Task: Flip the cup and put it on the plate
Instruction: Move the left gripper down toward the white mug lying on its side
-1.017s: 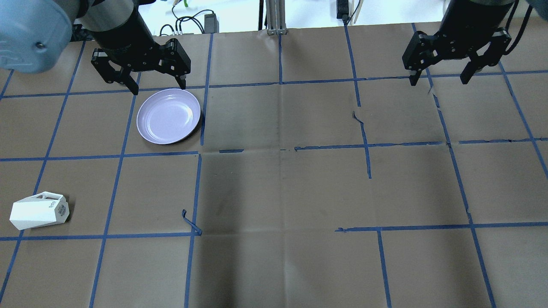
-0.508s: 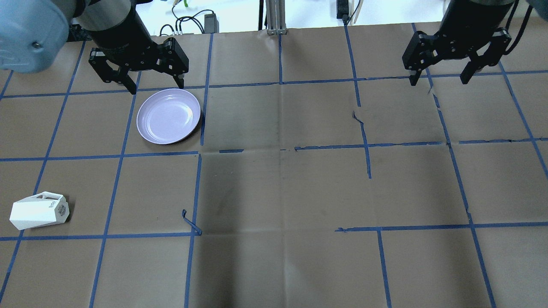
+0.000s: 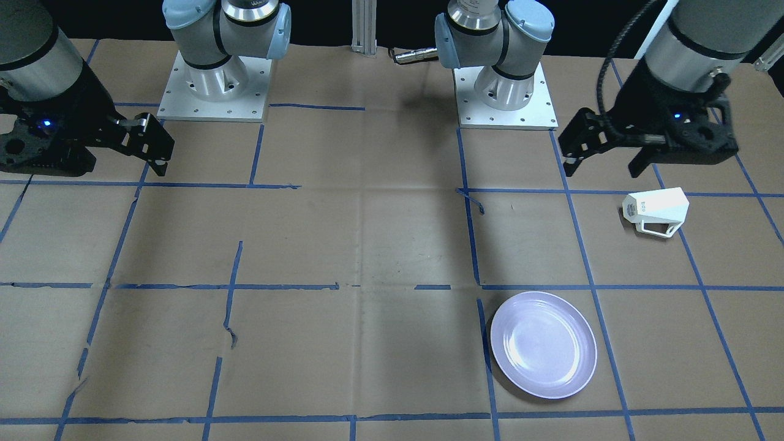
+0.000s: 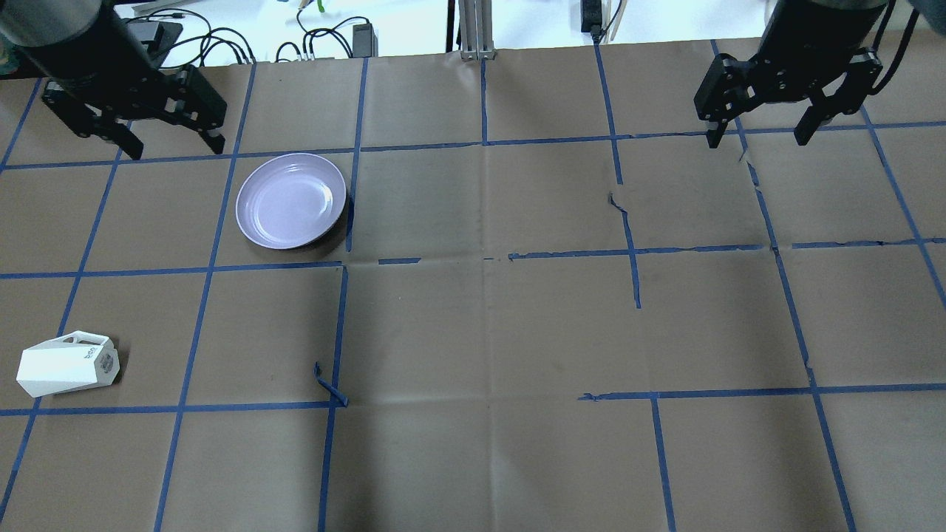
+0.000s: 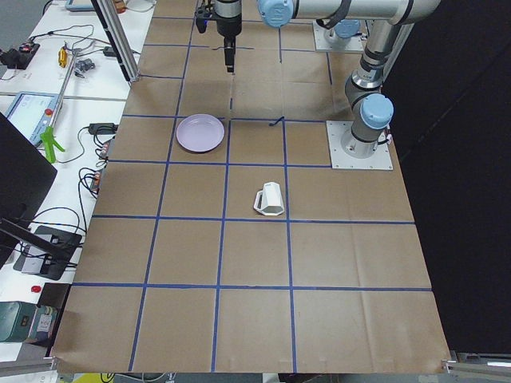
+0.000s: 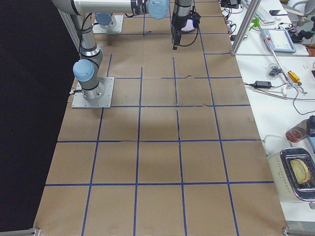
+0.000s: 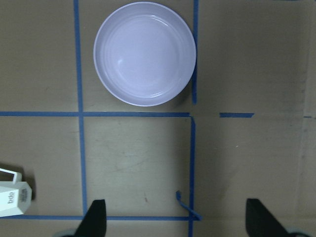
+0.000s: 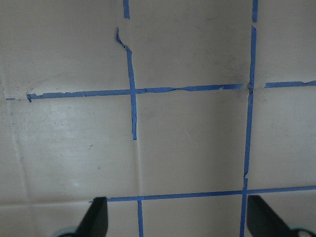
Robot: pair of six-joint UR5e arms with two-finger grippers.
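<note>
The white faceted cup lies on its side near the table's left front, handle toward the far side and logo end toward the centre. It also shows in the front view and at the left edge of the left wrist view. The lavender plate lies flat and empty. My left gripper is open and empty, hanging high to the left of the plate's far edge. My right gripper is open and empty at the far right.
Brown paper with a blue tape grid covers the table. A curled loose tape end sticks up in front of the plate. Cables and gear lie beyond the far edge. The two arm bases stand on the robot's side.
My left gripper has moved leftward in the overhead view, away from the plate's far edge. The cup, the plate and the right arm have not moved.
</note>
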